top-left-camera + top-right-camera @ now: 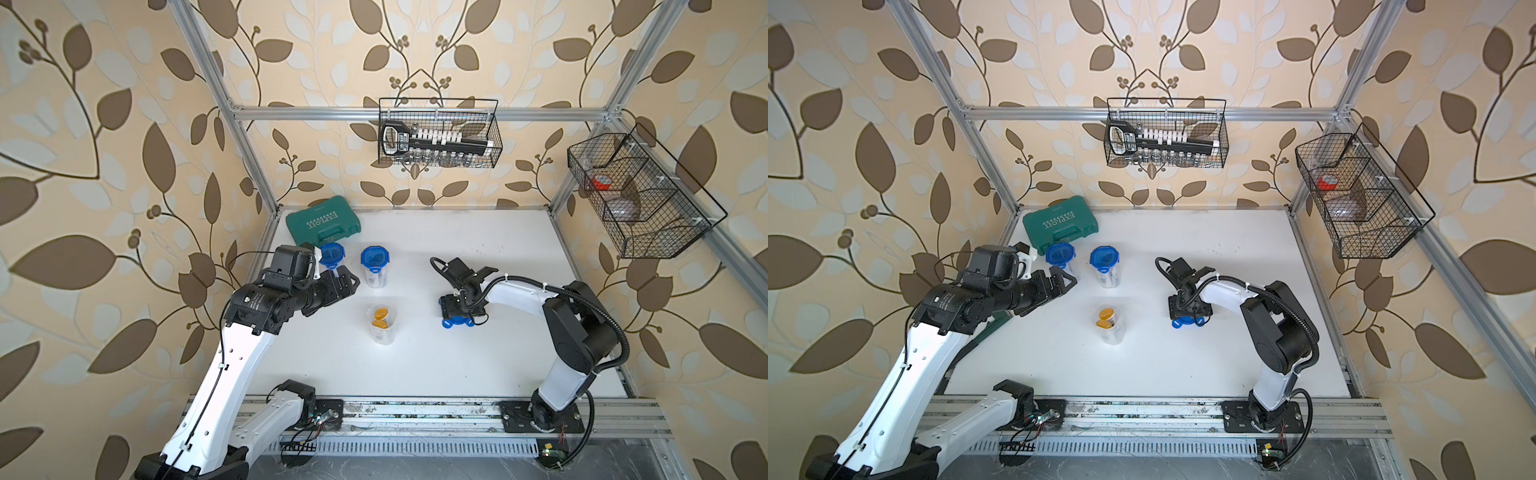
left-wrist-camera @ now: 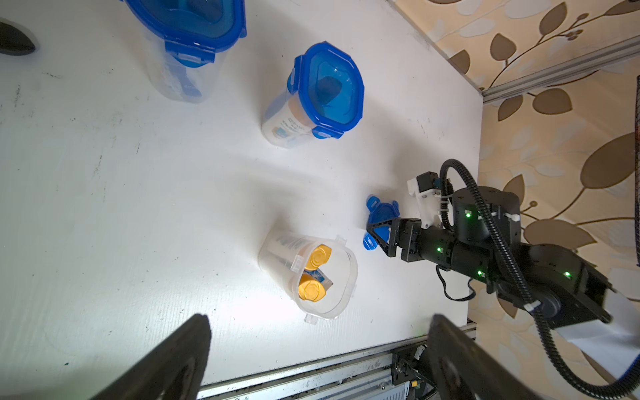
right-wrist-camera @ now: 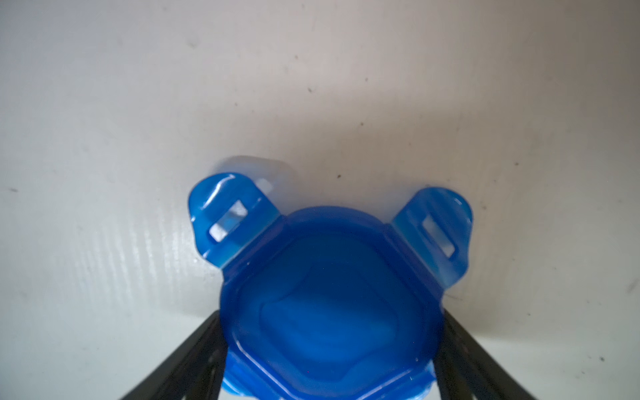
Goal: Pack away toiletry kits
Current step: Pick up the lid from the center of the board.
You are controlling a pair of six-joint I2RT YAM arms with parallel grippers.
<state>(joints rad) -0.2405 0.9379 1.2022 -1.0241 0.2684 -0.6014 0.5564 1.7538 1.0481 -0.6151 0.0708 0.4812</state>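
An open clear jar (image 1: 382, 324) (image 2: 311, 277) stands mid-table with two gold-capped bottles (image 2: 313, 273) inside. Behind it stand two clear jars with blue lids on, one (image 1: 374, 266) at the centre, one (image 1: 332, 255) next to the green case. A loose blue four-tab lid (image 1: 457, 321) (image 3: 329, 294) sits low at the table, right of the open jar. My right gripper (image 1: 457, 311) (image 3: 329, 346) is shut on it, a finger against each side. My left gripper (image 1: 353, 284) (image 2: 318, 332) hangs open and empty beside the left lidded jar.
A green tool case (image 1: 324, 224) lies at the back left of the white table (image 1: 498, 365). A wire basket (image 1: 440, 133) with tools hangs on the back rail. Another wire basket (image 1: 644, 195) hangs on the right frame.
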